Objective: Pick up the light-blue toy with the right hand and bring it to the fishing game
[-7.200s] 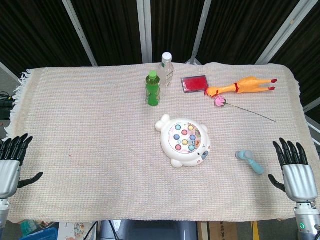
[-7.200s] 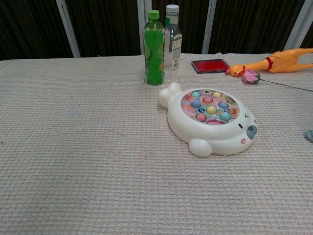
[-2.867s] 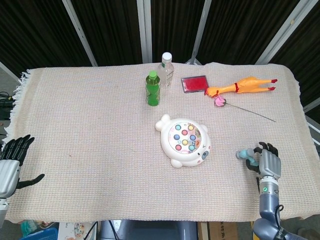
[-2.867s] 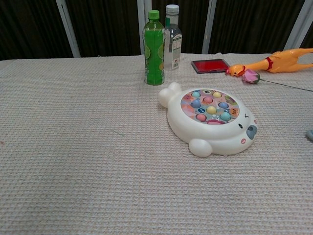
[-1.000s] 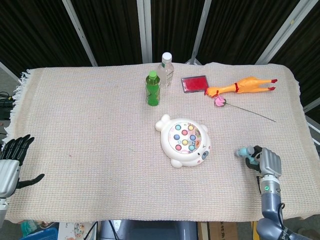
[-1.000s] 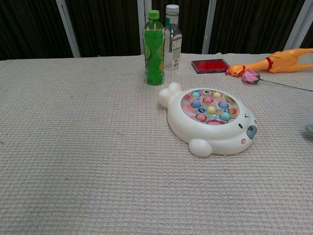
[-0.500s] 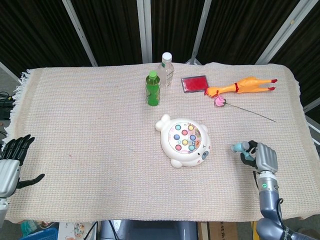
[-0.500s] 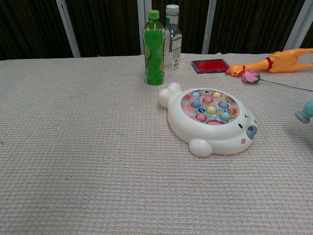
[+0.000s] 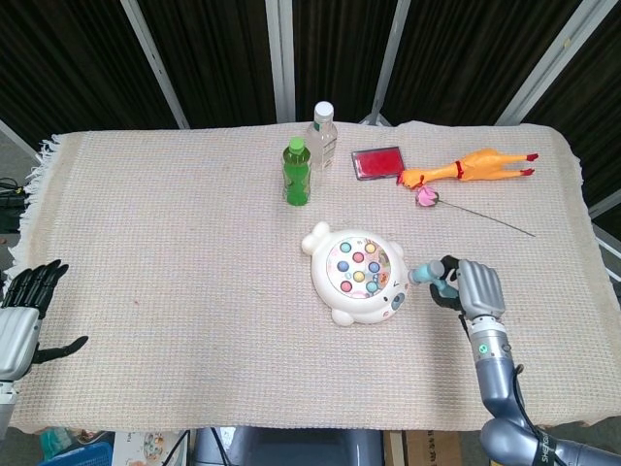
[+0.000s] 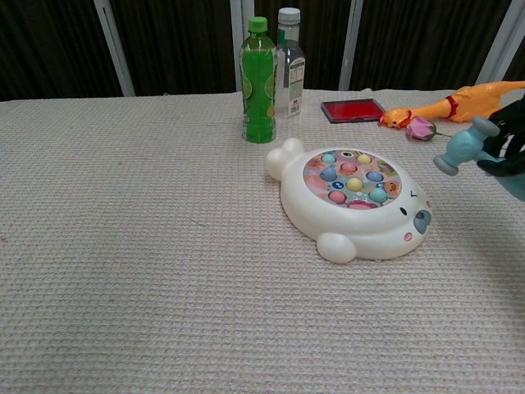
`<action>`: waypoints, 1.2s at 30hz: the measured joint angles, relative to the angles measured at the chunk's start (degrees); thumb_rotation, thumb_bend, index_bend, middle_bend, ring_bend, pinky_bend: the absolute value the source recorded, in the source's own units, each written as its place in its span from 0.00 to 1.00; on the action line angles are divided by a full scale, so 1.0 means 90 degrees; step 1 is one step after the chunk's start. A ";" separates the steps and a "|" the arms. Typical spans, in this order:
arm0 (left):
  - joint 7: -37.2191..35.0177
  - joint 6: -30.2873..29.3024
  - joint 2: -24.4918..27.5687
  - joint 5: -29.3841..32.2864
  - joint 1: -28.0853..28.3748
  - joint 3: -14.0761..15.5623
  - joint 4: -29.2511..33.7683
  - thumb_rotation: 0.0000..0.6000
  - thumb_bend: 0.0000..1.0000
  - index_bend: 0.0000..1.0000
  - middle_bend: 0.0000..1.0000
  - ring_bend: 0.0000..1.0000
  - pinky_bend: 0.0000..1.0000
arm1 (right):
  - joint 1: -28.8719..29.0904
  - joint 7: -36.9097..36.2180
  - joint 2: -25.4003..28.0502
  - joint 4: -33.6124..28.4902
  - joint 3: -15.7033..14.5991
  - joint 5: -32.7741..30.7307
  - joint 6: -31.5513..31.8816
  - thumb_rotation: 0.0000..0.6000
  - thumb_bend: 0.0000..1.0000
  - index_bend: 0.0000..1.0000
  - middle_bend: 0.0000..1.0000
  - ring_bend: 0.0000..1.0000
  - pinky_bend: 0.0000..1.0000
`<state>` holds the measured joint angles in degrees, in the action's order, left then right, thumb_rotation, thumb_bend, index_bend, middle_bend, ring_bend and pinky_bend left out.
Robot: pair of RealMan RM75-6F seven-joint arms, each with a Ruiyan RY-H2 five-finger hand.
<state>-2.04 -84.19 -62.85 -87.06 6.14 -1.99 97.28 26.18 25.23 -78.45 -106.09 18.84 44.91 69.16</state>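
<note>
The right hand (image 9: 473,288) grips the light-blue toy (image 10: 462,146) above the table (image 9: 175,252), its fingers wrapped round the toy's handle. In the chest view the toy shows as a short stem ending in a wider, drum-shaped head with a paler flat face, tilted so that head points up and toward the fishing game (image 9: 355,273). The colour is a dull, greyish light blue, and a teal part sits lower in the hand; the handle is mostly hidden by the dark fingers (image 10: 502,139), so its full shape cannot be told. In the head view the toy's head pokes out on the hand's inner side, just beside the game's rim and apart from it.

The fishing game is a white, animal-shaped board with a round panel of coloured knobs. The left hand (image 9: 21,316) lies at the table's near left edge, holding nothing, fingers spread.

Further back stand a green bottle (image 9: 297,172) and a clear bottle (image 9: 322,136), with a red case (image 9: 376,162), a rubber chicken (image 9: 468,168) and a pink flower (image 9: 428,197) to their right.
</note>
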 measured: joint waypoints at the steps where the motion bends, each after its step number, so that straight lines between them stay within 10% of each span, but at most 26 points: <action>1: -0.0011 0.0006 0.0005 0.0002 0.0003 0.0000 0.0004 1.00 0.00 0.00 0.00 0.00 0.00 | 0.0075 0.0112 -0.0031 -0.0054 0.0015 -0.0062 0.0021 1.00 0.63 0.76 0.59 0.47 0.65; 20: -0.0297 0.0099 0.0091 0.0017 0.0043 0.0011 -0.0025 1.00 0.00 0.00 0.00 0.00 0.00 | 0.1134 0.1577 -0.1386 0.0408 -0.0320 -0.0051 0.0722 1.00 0.64 0.78 0.60 0.49 0.67; 36: -0.0295 0.0096 0.0096 -0.0043 0.0051 0.0041 -0.0002 1.00 0.00 0.00 0.00 0.00 0.00 | 0.1069 0.1633 -0.1162 0.0121 -0.0451 0.0088 0.0910 1.00 0.64 0.79 0.60 0.49 0.67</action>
<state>-4.69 -83.33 -61.99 -87.44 6.60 -1.62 97.27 35.80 39.93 -88.91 -105.00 14.78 45.71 77.35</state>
